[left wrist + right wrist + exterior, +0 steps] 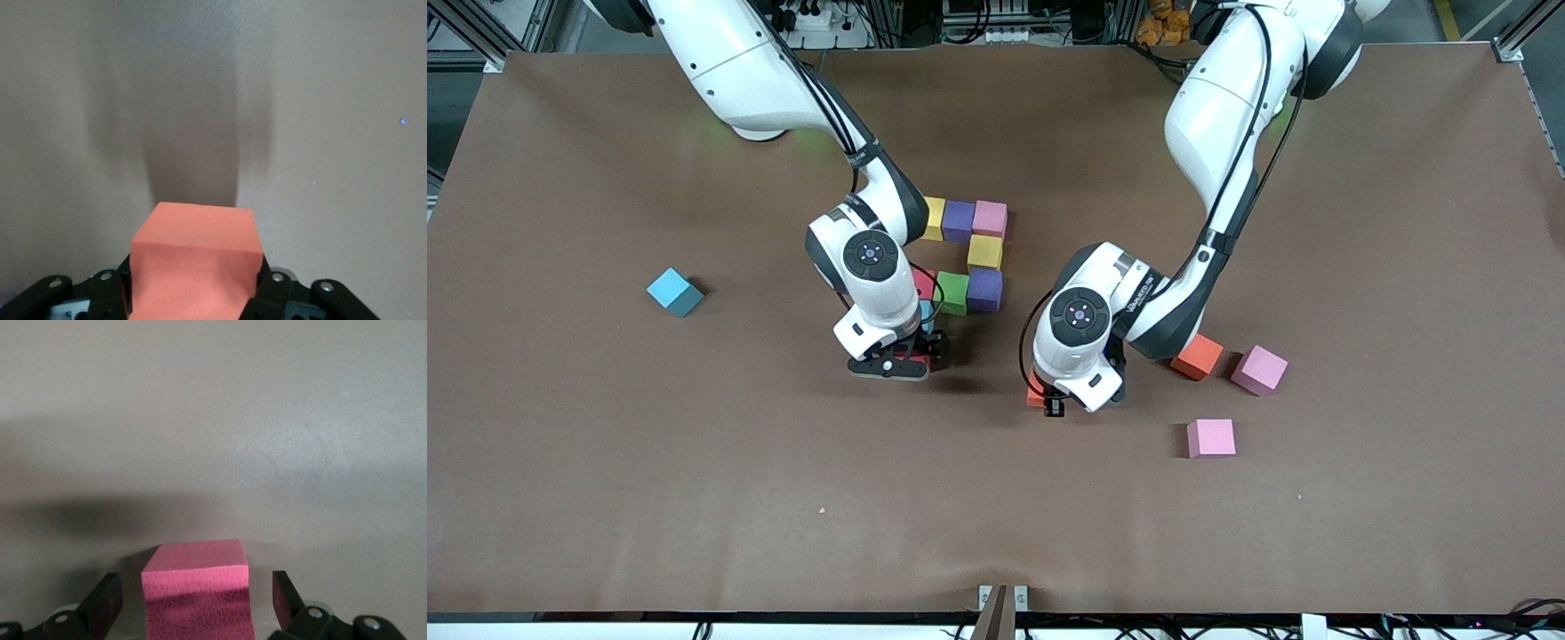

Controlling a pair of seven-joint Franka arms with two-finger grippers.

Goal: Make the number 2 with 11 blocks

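The number 2 [969, 258] is only partly built, near the middle of the bench [605, 498]. Its top row, farthest from the front camera, has a yellow block [935, 218], a purple block [959, 220] and a pink block [990, 219], touching side by side. Just below the pink one sits a second yellow block [984, 252], and below that another purple block [985, 289]. Beside this purple one is a green block [952, 293], and then a red block [924, 283], partly hidden by the right arm. A light blue block [927, 313] peeks out under the same arm.

The right end effector [197, 597] is low over the bench at the lower end of the figure. Its fingers [101, 603] stand apart on both sides of a deep pink block [197, 590], with a gap on each side, so this block is released and rests on the bench.

The left end effector [193, 293] is low, toward the left arm's end from the figure. It is clenched on an orange block [193, 267], with its fingers pressing both sides.

Spare blocks lie apart: another orange block [1197, 356] and a light pink block [1259, 369] close to each other, one more light pink block [1211, 437] nearer to the front camera, and a lone light blue block [674, 292] well toward the right arm's end of the bench.
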